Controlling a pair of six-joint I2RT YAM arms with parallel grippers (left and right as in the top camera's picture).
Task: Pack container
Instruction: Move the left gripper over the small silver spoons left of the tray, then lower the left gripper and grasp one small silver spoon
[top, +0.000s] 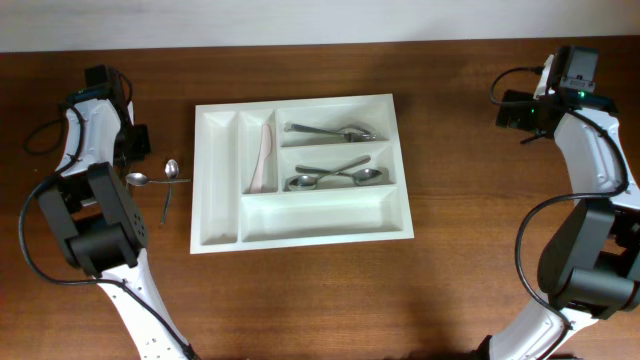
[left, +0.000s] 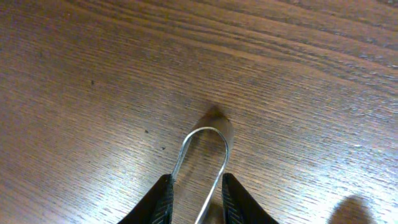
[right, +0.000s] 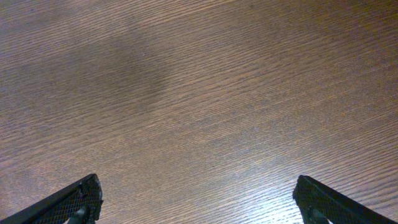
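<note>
The container (top: 218, 180), a large white tray, lies mid-table. Its two upper right compartments hold metal spoons (top: 330, 131), and a narrow upright one holds a pale utensil (top: 266, 160). Its long front compartment and its leftmost narrow one show nothing inside. Two metal utensils lie crossed on the wood left of the tray: a spoon (top: 171, 170) and a second one (top: 140, 180). My left gripper (top: 136, 160) is down at that second one. In the left wrist view its jaws (left: 196, 177) stand close on either side of a rounded metal handle end (left: 208, 134). My right gripper (right: 196, 183) hangs wide open over bare wood at the far right.
The back edge of the table runs along the top of the overhead view, close behind both wrists. The right arm (top: 585, 150) stands well to the right of the tray, and the left arm's base (top: 95, 230) sits at the front left.
</note>
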